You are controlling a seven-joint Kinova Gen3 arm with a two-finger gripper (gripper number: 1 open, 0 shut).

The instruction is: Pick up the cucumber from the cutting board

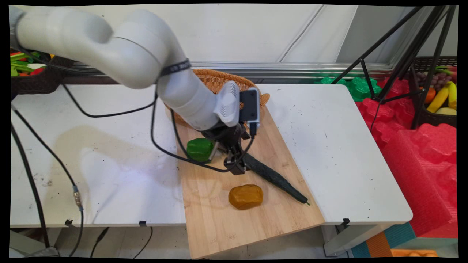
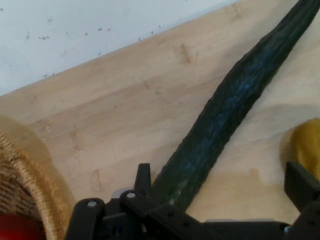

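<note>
A: Kinova arm bent low over the wooden cutting board (image 1: 256,223), claw (image 1: 234,164) down at the far end of a long dark-green cucumber (image 1: 272,175). Cucumber lies flat on the board, running diagonally twd the right edge, stem tip close to where board meets the white surface (image 1: 336,146).

B: Claw state?

A: Apart. Hand view shows the cucumber's blunt end (image 2: 200,165) sitting betw. the two fingers (image 2: 143,177), one at left close by it, the other off at right with a gap. Not clamped on it as far as I can see; contact w/ the left finger can't be ruled out.

B: What else is around?

A: Green bell pepper (image 1: 199,149) just left of the claw, on the board, near but apart from the cucumber. Brown potato (image 1: 245,196) lies nearer the camera, below the cucumber's middle, also apart; its edge shows at right in the hand view (image 2: 307,147). Wicker basket (image 1: 215,78) sits at the board's far end, mostly hidden behind the arm, something red inside per the hand view (image 2: 15,227).

B: Why that pose?

A: My read: wrist is turned so the fingers straddle the cucumber across its width, not along it; the only way a long thing fits betw. them. Black cables hang off the arm, looping over the board's left side.
</note>
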